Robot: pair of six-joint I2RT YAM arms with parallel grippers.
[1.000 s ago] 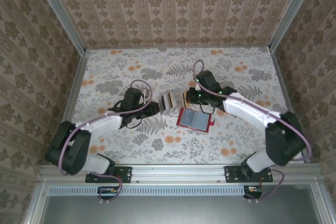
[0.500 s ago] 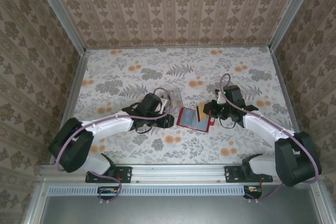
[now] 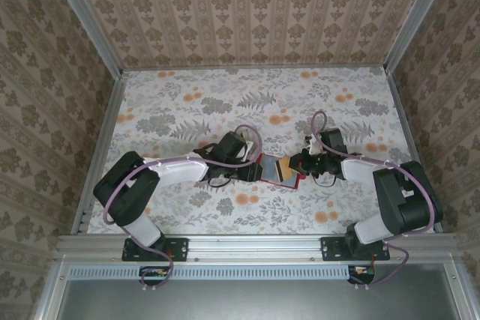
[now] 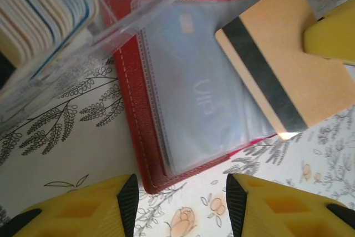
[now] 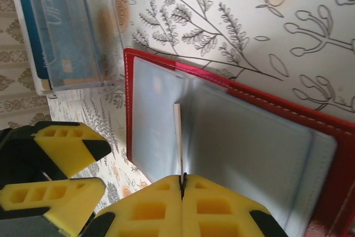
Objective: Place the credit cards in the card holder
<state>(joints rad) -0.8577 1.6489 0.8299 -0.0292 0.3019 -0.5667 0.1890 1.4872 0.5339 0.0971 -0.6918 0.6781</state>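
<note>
Overhead, a flower-printed tabletop (image 3: 187, 103) sits boxed in by damask-papered walls (image 3: 247, 13) and aluminium rails (image 3: 81, 13). Both arms have closed in over the past half second. The left gripper (image 4: 182, 203), then just short of the red card holder (image 4: 183, 98), now hangs over its near edge, fingers spread wide and empty. The open case lies flat just beyond the fingertips. The right gripper (image 5: 182, 184) pinches a tan, black-striped credit card (image 4: 277, 65), which juts from the closed fingertips and has moved from the case's edge to over its pale pockets. Beyond the left finger, a clear box (image 4: 111, 31) of stacked cards (image 4: 39, 9) overlaps the case's corner and is cut off by the frame. Whether the card's edge has entered a pocket is unclear.
</note>
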